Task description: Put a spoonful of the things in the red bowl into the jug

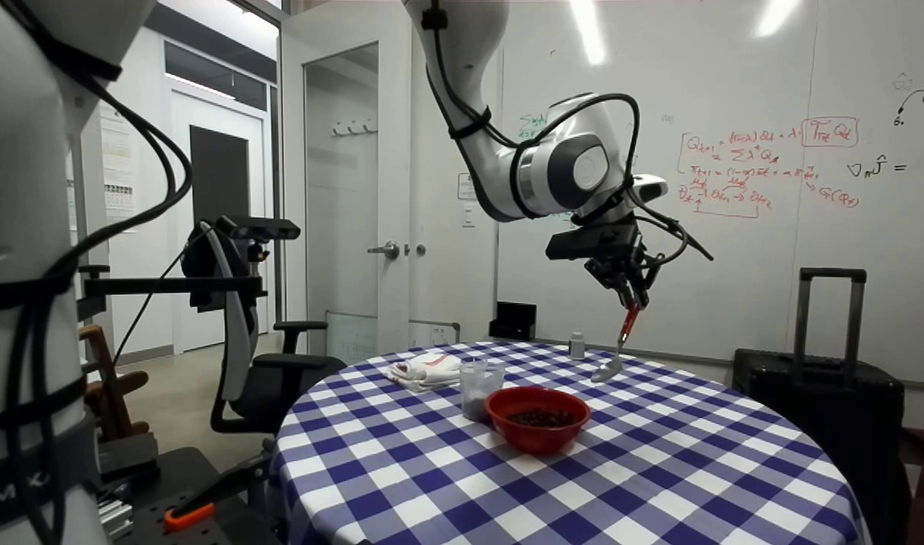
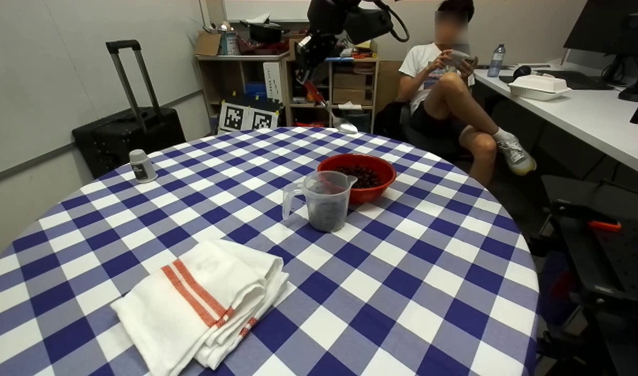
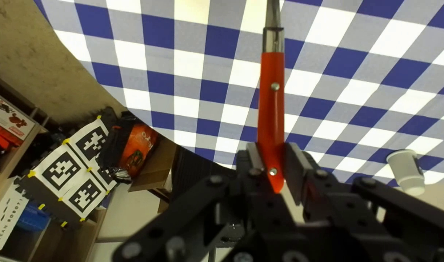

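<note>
Tool (image 3: 272, 160) has the spoon (image 3: 272, 98) pinched near the tail of its red handle, which slants down to the scoop, up in the air above the bench (image 1: 658, 469) & apart from the bowl (image 1: 537, 440). Scoop looks bare, so prob. pre-scoop. Jug (image 2: 328, 206) stands upright right beside the bowl; touching or not, can't tell.

Main risk: slip. Grip's only at the handle end w/ a long lever past it, so pushing into the bowl's dark bits (image 2: 367, 178) could twist the spoon & leave the scoop tipped, i.e. spill en route. Also: a hard shove vs. the bowl wall could slide it, poss. into the jug, as they're so close; jug looks like light plastic, might topple. Too steep an entry = few bits lifted. At the pour, overshooting the jug's rim or tilting early would drop bits on the bench.
</note>
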You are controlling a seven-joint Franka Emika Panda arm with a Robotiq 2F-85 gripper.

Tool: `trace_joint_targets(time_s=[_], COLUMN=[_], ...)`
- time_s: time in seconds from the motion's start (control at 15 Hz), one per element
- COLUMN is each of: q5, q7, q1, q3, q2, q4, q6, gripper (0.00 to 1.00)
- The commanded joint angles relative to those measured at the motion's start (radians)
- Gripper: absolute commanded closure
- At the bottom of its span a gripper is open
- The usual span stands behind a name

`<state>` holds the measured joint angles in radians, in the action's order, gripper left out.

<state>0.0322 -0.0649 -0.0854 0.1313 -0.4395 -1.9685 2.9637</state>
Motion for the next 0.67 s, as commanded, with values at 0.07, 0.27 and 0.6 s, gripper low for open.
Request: trace_joint_targets(time_s=[0.07, 0.27, 0.6], q5=[0.078, 0.096, 0.133], q7=[0.113, 0.173, 0.281], q1=[0.098, 0.164, 0.269], q3=[0.098, 0.163, 0.251], q2=[-0.006, -0.022, -0.054], q4=[-0.034, -0.042, -0.051], q6=[0.02, 0.018, -0.006], gripper=[0.95, 0.95, 0.95])
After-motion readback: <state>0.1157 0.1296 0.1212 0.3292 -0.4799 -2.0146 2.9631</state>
